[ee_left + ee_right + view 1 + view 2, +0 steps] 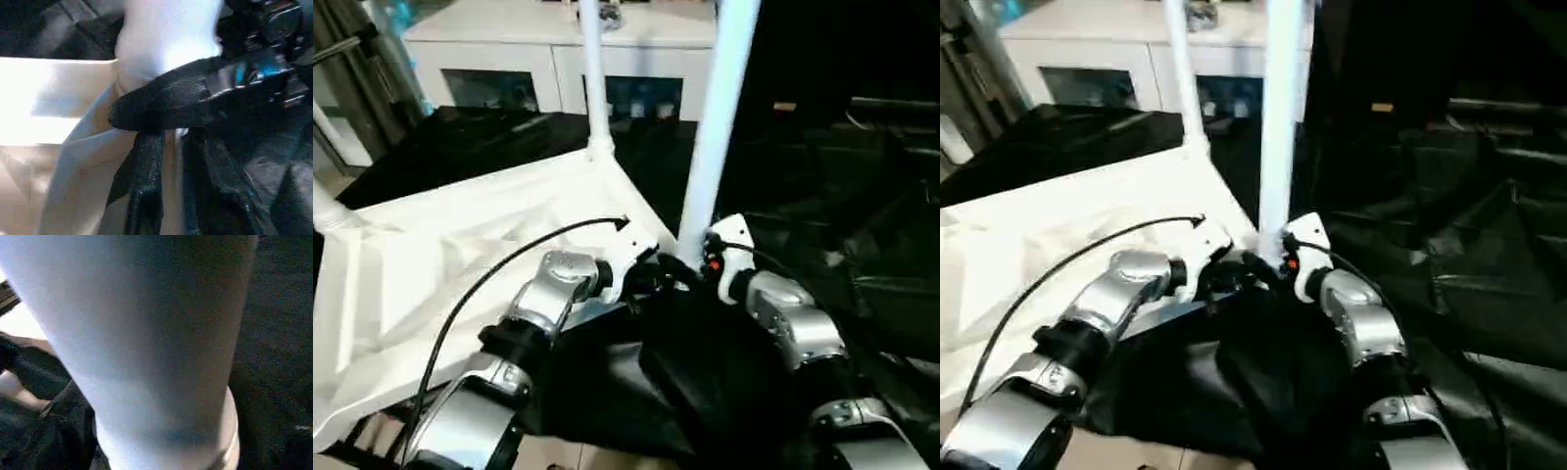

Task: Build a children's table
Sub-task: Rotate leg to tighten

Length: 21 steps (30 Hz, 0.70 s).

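The children's table lies upside down. Its white ribbed tabletop (460,255) spreads across the left of the scene. One white leg (591,78) stands in the far corner socket, and another leg (715,127) rises from the near right corner. The stub of a third leg (327,210) shows at the left edge. Both grippers meet at the base of the near leg (146,342). My left gripper (171,196) is open by a narrow gap at the corner rim. My right gripper (690,264) is open wide astride the leg, and one of its fingers (166,105) lies across the leg's foot.
A white cabinet (558,59) with glass doors stands behind the tabletop. Crumpled black cloth (705,392) covers the ground under my arms and to the right. Dark furniture (871,196) fills the right side, and a curtain (352,59) hangs at the far left.
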Motion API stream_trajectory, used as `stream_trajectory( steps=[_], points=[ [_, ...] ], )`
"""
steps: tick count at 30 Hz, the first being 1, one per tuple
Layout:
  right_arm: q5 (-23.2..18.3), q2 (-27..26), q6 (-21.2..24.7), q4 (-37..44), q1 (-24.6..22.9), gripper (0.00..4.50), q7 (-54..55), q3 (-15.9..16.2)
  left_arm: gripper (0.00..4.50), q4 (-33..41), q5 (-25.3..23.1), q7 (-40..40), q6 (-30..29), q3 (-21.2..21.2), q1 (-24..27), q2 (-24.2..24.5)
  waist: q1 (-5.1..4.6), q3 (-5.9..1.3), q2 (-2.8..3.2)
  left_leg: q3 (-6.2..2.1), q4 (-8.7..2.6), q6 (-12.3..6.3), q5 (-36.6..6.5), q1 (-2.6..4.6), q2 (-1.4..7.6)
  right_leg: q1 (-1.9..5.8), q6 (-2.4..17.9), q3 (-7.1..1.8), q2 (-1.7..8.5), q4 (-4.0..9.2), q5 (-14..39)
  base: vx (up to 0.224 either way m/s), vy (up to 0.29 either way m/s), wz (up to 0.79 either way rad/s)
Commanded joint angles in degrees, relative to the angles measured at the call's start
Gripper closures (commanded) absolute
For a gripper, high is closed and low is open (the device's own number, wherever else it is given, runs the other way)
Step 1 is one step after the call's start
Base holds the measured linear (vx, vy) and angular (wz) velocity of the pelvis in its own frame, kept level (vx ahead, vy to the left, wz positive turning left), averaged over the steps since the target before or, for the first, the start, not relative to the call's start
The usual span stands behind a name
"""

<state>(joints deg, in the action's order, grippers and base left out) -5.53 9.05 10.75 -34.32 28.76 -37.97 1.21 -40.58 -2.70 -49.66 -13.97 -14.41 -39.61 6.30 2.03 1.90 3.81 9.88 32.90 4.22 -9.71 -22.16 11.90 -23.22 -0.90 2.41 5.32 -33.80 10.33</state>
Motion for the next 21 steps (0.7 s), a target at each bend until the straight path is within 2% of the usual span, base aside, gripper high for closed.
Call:
stream_trajectory(
  steps=[1, 5, 9, 10, 12, 15, 16, 21],
  points=[
    [-0.1, -0.4, 1.2, 0.2, -1.3, 0.62, -1.5, 2.0, 3.55, -1.0, -1.0, 2.2, -0.1, 0.2, -1.4, 0.3, 0.37, -3.76, -0.61, 0.33, -3.02, -5.2, -7.8, 0.6, 0.26, 3.37, 16.6, -0.89, 1.85, 2.85, -2.6, 0.0, 0.0, 0.0],
    [-0.3, -0.2, 1.3, 0.5, -1.4, 0.62, -1.9, 2.0, 3.55, -1.2, -1.2, 2.2, -0.1, 0.1, -1.7, 0.5, 0.42, -3.5, -0.54, 0.39, -3.24, -5.18, -9.8, 0.75, 0.43, 3.36, 16.6, -0.88, 1.9, 3.18, 1.1, 0.0, 0.0, 0.0],
    [-0.4, 0.4, 1.3, 1.0, -1.6, 0.62, -2.6, 2.1, 3.55, 2.4, -1.8, 0.5, -1.7, -0.7, -1.4, 2.9, 0.25, -3.17, -0.63, 0.39, -3.57, -3.71, -13.1, 0.81, 0.52, 3.19, 15.5, -1.0, 1.98, 3.64, 7.1, 0.0, 0.0, 0.0],
    [-0.4, 0.5, 1.3, 1.1, -1.6, 0.62, -2.7, 2.0, 3.37, 3.5, -1.8, -0.1, -2.3, -0.9, -1.3, 3.5, 0.23, -3.15, -0.64, 0.37, -3.6, -3.36, -13.4, 0.83, 0.51, 3.16, 15.3, -1.02, 1.98, 3.69, 8.1, 0.0, 0.0, 0.0],
    [-0.5, 0.7, 1.5, 1.2, -1.6, 0.62, -2.9, 1.8, 3.21, 8.3, -0.9, -3.3, -5.5, -1.3, 0.0, 5.5, 0.2, -3.15, -0.79, 0.41, -3.59, -3.19, -13.2, 0.84, 0.54, 3.14, 15.3, -1.08, 2.0, 3.69, 8.2, 0.0, 0.0, 0.0],
    [-0.6, 0.9, 1.6, 1.4, -1.7, 0.62, -3.0, 1.8, 3.1, 12.5, -1.0, -4.6, -7.6, -1.8, 1.6, 7.3, 0.2, -3.13, -0.53, 0.3, -3.68, -3.0, -12.3, 0.8, 0.71, 3.1, 15.5, -1.07, 1.95, 3.39, 7.7, 0.0, 0.0, 0.0],
    [-0.7, 0.9, 1.6, 1.4, -1.8, 0.62, -3.1, 1.8, 3.1, 13.1, -0.9, -4.8, -8.1, -1.7, 2.0, 7.6, 0.19, -3.19, -0.7, 0.43, -3.52, -3.17, -11.7, 0.9, 0.58, 2.97, 15.4, -1.06, 1.73, 3.4, 6.8, 0.0, 0.0, 0.0],
    [-0.8, 0.9, 1.7, 1.5, -1.8, 0.62, -3.3, 2.0, 3.1, 12.9, -0.6, -5.0, -8.1, -1.4, 2.9, 8.3, 0.2, -3.3, -0.56, 0.42, -3.39, -3.48, -10.5, 0.8, 0.42, 3.13, 15.8, -1.03, 1.71, 3.1, 4.4, 0.0, 0.0, 0.0]
  ],
)
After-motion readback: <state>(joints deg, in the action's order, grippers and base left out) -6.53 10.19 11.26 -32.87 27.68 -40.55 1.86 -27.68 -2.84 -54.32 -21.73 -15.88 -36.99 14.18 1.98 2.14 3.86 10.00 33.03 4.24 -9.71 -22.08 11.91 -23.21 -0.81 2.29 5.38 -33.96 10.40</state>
